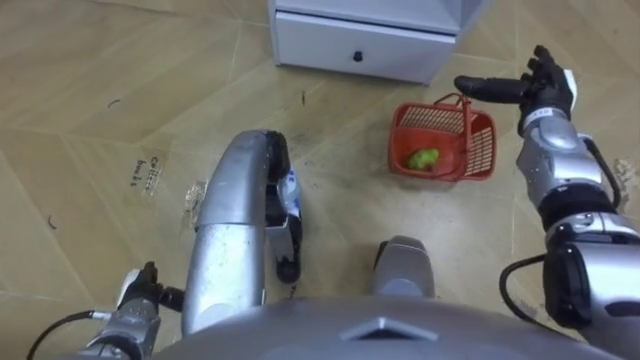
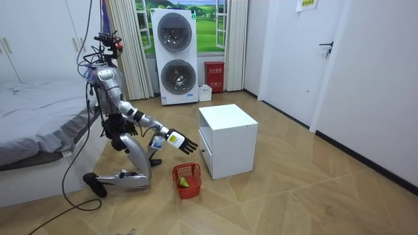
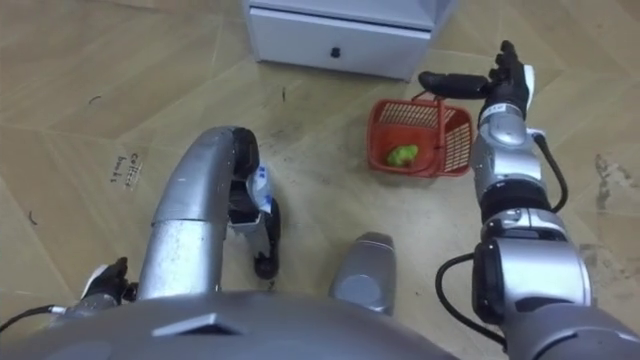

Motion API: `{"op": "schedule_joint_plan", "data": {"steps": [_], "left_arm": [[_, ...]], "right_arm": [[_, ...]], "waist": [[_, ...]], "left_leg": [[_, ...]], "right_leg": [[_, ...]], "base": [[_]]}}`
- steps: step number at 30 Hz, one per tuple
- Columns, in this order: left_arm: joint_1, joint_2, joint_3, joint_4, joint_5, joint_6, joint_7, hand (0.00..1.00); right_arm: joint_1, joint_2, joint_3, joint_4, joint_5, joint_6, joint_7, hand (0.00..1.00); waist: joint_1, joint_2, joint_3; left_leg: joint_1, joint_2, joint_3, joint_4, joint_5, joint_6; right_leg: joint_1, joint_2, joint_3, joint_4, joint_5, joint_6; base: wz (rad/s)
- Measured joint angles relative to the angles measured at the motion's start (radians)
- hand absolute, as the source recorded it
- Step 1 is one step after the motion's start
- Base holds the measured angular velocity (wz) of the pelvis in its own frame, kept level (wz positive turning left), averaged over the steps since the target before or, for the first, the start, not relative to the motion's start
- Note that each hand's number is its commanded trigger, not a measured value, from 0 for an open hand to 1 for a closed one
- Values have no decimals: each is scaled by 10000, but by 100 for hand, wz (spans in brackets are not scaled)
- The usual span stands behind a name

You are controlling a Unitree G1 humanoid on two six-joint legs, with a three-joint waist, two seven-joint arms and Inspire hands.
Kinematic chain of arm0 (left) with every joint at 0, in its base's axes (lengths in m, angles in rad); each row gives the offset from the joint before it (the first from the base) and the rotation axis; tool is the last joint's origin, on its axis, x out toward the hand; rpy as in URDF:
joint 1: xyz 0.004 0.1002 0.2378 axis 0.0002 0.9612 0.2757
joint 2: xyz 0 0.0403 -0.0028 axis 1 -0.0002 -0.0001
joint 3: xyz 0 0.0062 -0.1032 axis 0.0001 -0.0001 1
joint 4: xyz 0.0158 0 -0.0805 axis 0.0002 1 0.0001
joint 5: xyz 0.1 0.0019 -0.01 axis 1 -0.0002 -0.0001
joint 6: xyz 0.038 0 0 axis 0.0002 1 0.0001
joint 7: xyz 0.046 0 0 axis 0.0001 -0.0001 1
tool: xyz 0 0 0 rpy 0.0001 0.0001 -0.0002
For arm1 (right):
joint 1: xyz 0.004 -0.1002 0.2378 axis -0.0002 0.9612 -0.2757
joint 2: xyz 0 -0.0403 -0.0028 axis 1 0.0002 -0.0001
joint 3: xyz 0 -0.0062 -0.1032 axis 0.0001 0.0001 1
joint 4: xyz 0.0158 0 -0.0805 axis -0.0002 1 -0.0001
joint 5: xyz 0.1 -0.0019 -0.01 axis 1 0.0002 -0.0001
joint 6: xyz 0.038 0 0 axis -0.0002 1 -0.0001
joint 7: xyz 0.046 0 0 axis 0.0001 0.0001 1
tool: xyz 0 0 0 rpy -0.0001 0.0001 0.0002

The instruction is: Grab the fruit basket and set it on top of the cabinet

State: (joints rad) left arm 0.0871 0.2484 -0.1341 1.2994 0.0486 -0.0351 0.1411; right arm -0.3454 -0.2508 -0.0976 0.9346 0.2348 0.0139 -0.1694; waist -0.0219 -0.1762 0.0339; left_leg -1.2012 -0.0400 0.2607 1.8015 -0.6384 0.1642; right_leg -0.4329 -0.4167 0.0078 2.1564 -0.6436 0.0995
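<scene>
Kneeling on the wood floor (image 1: 100, 120) by a bed (image 2: 39, 104), the robot holds its right hand (image 1: 542, 88) open just above the red basket (image 1: 481, 145), set down by a white cabinet (image 1: 350, 45), its left hand (image 1: 140, 292) hanging low.

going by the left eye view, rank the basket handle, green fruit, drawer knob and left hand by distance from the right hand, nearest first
1. basket handle, just beside the right hand.
2. green fruit, in the basket, and drawer knob, on the cabinet: too close to call.
3. left hand, lower left corner.
</scene>
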Motion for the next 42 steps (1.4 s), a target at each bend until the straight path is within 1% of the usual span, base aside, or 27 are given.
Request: {"op": "schedule_joint_plan", "data": {"steps": [1, 2, 4, 5, 6, 7, 8, 10, 13, 15, 16, 17, 18, 20, 21, 22, 24, 25, 27, 28, 32, 34, 38, 42], "left_arm": [[54, 68, -199, 11, -7, 0, -38, 0], [71, 112, -314, 26, -7, 0, -59, 0], [149, 233, -598, 64, -20, 12, -224, 0], [193, 265, -692, 63, -31, 14, -249, 0], [228, 223, -785, 50, -34, 43, -284, 0], [248, 145, -844, 42, -36, 59, -325, 0], [322, 141, -930, 44, -27, 49, -430, 0], [461, 124, -1036, 43, -6, 68, -444, 0], [521, 120, -1106, 36, -8, 68, -458, 0], [505, 121, -1254, 30, -19, 54, -461, 0], [493, 121, -1272, 36, -36, 50, -468, 0], [451, 120, -1305, 39, -137, 46, -494, 0], [411, 124, -1381, 38, -184, 34, -506, 0], [402, 111, -1602, 8, -259, 32, -574, 0], [399, 102, -1810, -5, -392, 32, -650, 0], [398, 100, -1880, -8, -392, 30, -673, 0], [406, 99, -2074, -10, -425, 30, -735, 0], [406, 101, -2168, -23, -565, 31, -770, 0], [409, 100, -2241, -95, -589, 37, -836, 0], [415, 105, -2239, -201, -589, 49, -851, 0], [441, 106, -2272, -362, -587, 54, -892, 0], [487, 118, -2335, -482, -586, 52, -912, 0], [641, 145, -2588, -742, -593, 50, -955, 0], [650, 145, -2709, -865, -614, 28, -963, 0]], "right_arm": [[53, -123, 121, 40, 5, 0, 15, 0], [58, -170, 183, 63, 10, 1, 27, 0], [46, -357, 465, 68, 46, -4, 92, 0], [45, -389, 533, 68, 84, -8, 93, 0], [16, -543, 669, 71, 92, -24, 96, 0], [-30, -616, 744, 86, 98, -25, 82, 0], [-52, -626, 886, 88, 90, -38, 78, 0], [-52, -698, 992, 276, 54, -38, 85, 0], [-51, -876, 997, 368, 43, -36, 90, 0], [-78, -1116, 1073, 428, 85, -36, 95, 0], [-120, -1154, 1075, 507, 84, -41, 97, 0], [-256, -1234, 1071, 777, 92, -50, 93, 0], [-293, -1313, 1072, 907, 105, -50, 90, 0], [-339, -1402, 1088, 944, 218, -51, 87, 0], [-379, -1467, 1185, 1063, 301, -104, 84, 0], [-379, -1486, 1244, 1123, 337, -126, 86, 0], [-377, -1508, 1474, 1204, 596, -125, 133, 0], [-377, -1537, 1592, 1212, 744, -125, 200, 0], [-378, -1586, 1703, 1227, 873, -126, 205, 0], [-386, -1624, 1786, 1373, 953, -148, 208, 0], [-386, -1650, 1962, 1783, 1222, -154, 230, 0], [-387, -1727, 1966, 1893, 1450, -154, 321, 0], [-420, -1890, 2137, 2011, 1837, -161, 516, 0], [-433, -1990, 2310, 2304, 2092, -176, 639, 0]], "waist": [[-12, -54, 23], [-13, -80, 37], [-5, -160, 46], [-7, -174, 43], [13, -76, 82], [85, -7, 132], [121, 47, 107], [111, 55, 102], [119, 67, 96], [188, 92, 95], [213, 110, 103], [264, 147, 129], [322, 167, 133], [340, 299, 204], [356, 430, 226], [380, 480, 215], [457, 613, 202], [478, 627, 196], [509, 689, 185], [521, 727, 201], [563, 757, 194], [575, 793, 180], [628, 854, 198], [832, 984, 182]], "left_leg": [[-129, -82, -4, 103, 31, -104], [-208, -92, 1, 156, 51, -149], [-620, -113, 0, 478, 92, -371], [-718, -119, -1, 578, 85, -437], [-974, -45, -132, 827, 101, -535], [-1119, -43, -262, 845, 130, -670], [-1254, -76, -327, 763, 233, -868], [-1381, -77, -440, 684, 319, -1038], [-1414, -80, -481, 652, 355, -1108], [-1420, -49, -483, 644, 356, -1111], [-1420, -47, -482, 642, 356, -1111], [-1421, -34, -482, 641, 357, -1112], [-1456, -14, -460, 624, 359, -1116], [-1507, -9, -445, 612, 381, -1140], [-1522, 16, -427, 610, 390, -1139], [-1531, 45, -406, 608, 393, -1136], [-1546, 103, -274, 532, 416, -1149], [-1555, 103, -169, 462, 460, -1159], [-1629, 102, -89, 405, 529, -1194], [-1666, 100, -90, 380, 567, -1194], [-1674, 102, -89, 337, 607, -1235], [-1677, 110, -89, 340, 608, -1234], [-1690, 120, -91, 352, 608, -1232], [-1801, 152, -102, 367, 608, -1233]], "right_leg": [[-1, 0, 22, 205, -70, -71], [-10, 20, 33, 306, -129, -119], [-68, 68, 40, 811, -438, -204], [-66, 95, 44, 951, -521, -211], [-113, 290, 53, 1237, -623, -283], [-220, 442, 66, 1270, -639, -277], [-441, 485, 135, 1362, -655, -303], [-623, 590, 130, 1452, -665, -324], [-680, 624, 125, 1478, -667, -325], [-761, 640, 134, 1486, -678, -304], [-768, 642, 132, 1487, -680, -300], [-787, 649, 136, 1502, -682, -295], [-859, 640, 171, 1528, -684, -293], [-931, 625, 191, 1571, -687, -293], [-973, 615, 195, 1591, -691, -296], [-1006, 611, 210, 1603, -696, -307], [-1195, 547, 407, 1668, -709, -329], [-1306, 459, 520, 1701, -718, -324], [-1410, 404, 610, 1755, -730, -321], [-1436, 404, 603, 1759, -744, -299], [-1459, 416, 612, 1787, -749, -307], [-1457, 420, 611, 1794, -750, -307], [-1475, 432, 615, 1797, -752, -307], [-1593, 483, 625, 1811, -756, -306]], "base": [[20], [25], [22], [15], [0], [-8], [-10], [0], [0], [0], [0], [0], [0], [0], [0], [-7], [-8], [-3], [2], [5], [1], [0], [0], [0]]}}
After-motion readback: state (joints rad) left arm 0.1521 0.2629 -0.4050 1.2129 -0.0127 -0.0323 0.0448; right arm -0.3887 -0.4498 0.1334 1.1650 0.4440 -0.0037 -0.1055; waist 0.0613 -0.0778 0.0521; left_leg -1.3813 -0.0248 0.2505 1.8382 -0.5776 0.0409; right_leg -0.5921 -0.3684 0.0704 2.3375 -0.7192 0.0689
